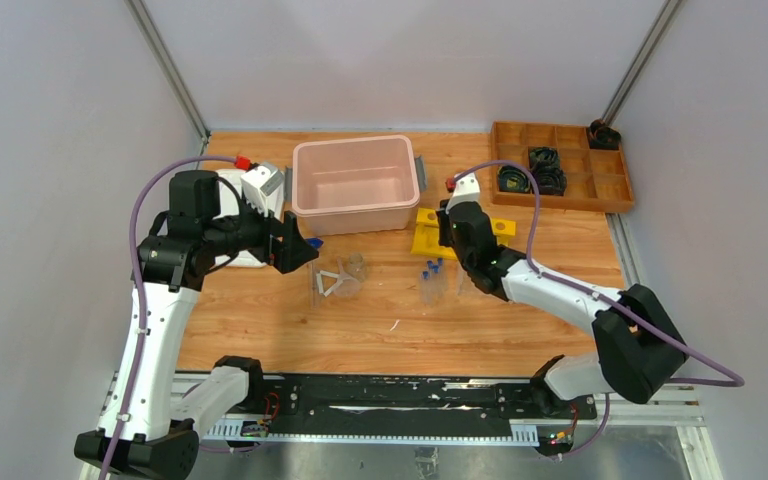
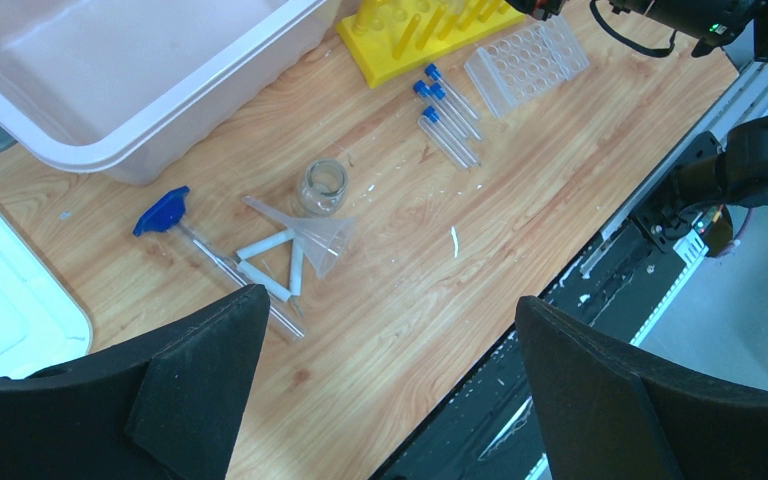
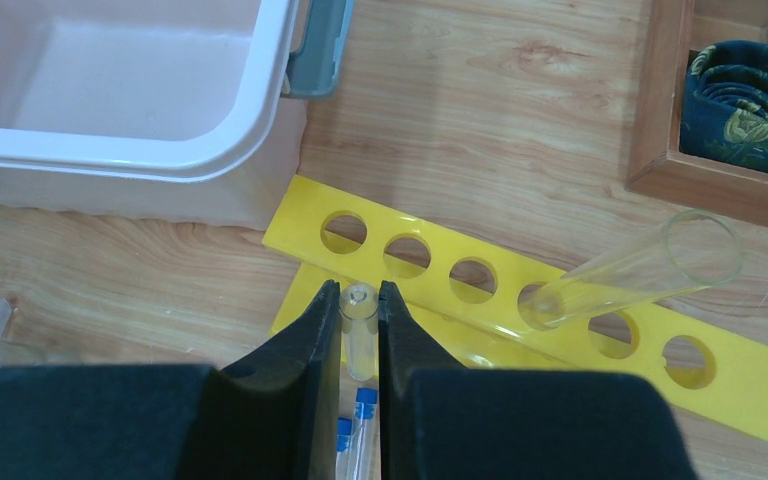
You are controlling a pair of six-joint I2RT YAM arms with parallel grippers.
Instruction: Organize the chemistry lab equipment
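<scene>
My right gripper (image 3: 359, 300) is shut on a small clear tube (image 3: 359, 335) and holds it upright just above the near edge of the yellow six-hole rack (image 3: 440, 262). A larger clear tube (image 3: 650, 265) leans in the rack's fourth hole. Blue-capped tubes (image 3: 364, 402) lie below the fingers. In the top view the right gripper (image 1: 448, 245) is at the yellow rack (image 1: 425, 235). My left gripper (image 2: 390, 330) is open and empty, high above the beaker (image 2: 322, 185), the funnel (image 2: 320, 238) and a thin rod with a blue handle (image 2: 163, 212). Four blue-capped tubes (image 2: 448, 115) lie beside the clear rack (image 2: 528, 62).
A pink bin (image 1: 355, 185) stands at the back centre. A wooden compartment tray (image 1: 560, 165) with rolled-up dark cloths is at the back right. A white tray (image 1: 235, 195) sits behind the left arm. A white triangle frame (image 2: 270, 265) lies by the funnel.
</scene>
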